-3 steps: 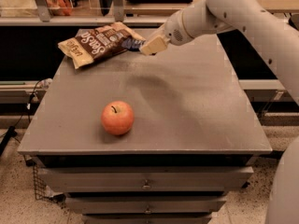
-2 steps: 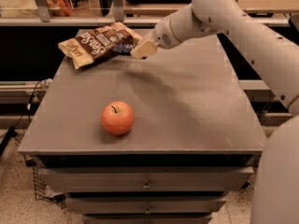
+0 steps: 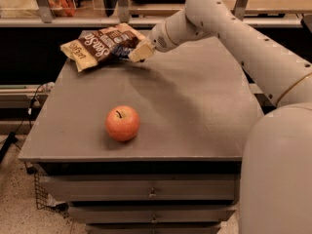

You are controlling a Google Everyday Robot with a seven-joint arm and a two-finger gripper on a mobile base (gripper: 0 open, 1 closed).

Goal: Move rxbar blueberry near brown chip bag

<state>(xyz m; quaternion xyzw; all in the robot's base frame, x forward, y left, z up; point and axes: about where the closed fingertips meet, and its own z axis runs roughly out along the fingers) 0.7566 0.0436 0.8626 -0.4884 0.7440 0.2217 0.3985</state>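
The brown chip bag lies flat at the table's far left corner. My gripper is at the bag's right end, low over the table. It is opening around the rxbar blueberry, a small dark navy wrapper that sticks out to the left of the cream fingers. The bar touches or overlaps the bag's right edge. Most of the bar is hidden by the fingers.
A red-orange apple stands near the front middle of the grey table. My white arm reaches in from the right over the table's far right part. Shelving and a rail run behind the table.
My gripper has moved left with the bar, from just right of the chip bag to against its right end.
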